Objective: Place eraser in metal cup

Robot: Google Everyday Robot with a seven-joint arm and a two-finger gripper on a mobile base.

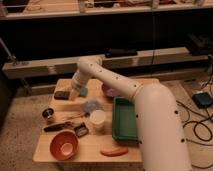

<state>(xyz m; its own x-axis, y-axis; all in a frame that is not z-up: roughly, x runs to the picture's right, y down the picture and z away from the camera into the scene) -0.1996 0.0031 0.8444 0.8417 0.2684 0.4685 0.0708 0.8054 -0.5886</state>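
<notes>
The eraser (62, 94) is a small black block lying at the back left of the wooden table (90, 148). The metal cup (48, 114) stands upright near the table's left edge, in front of the eraser. My gripper (74, 93) hangs from the white arm at the back left, just right of the eraser and well above the table. I cannot tell whether it touches the eraser. A teal block (83, 91) lies right beside the gripper.
A bluish cloth lies (91, 105) and a white cup (97, 120) stands mid-table. A green tray (125, 120) is at the right, partly under my arm. An orange bowl (64, 145), a black-handled tool (59, 126) and a red-orange oblong item (114, 151) lie in front.
</notes>
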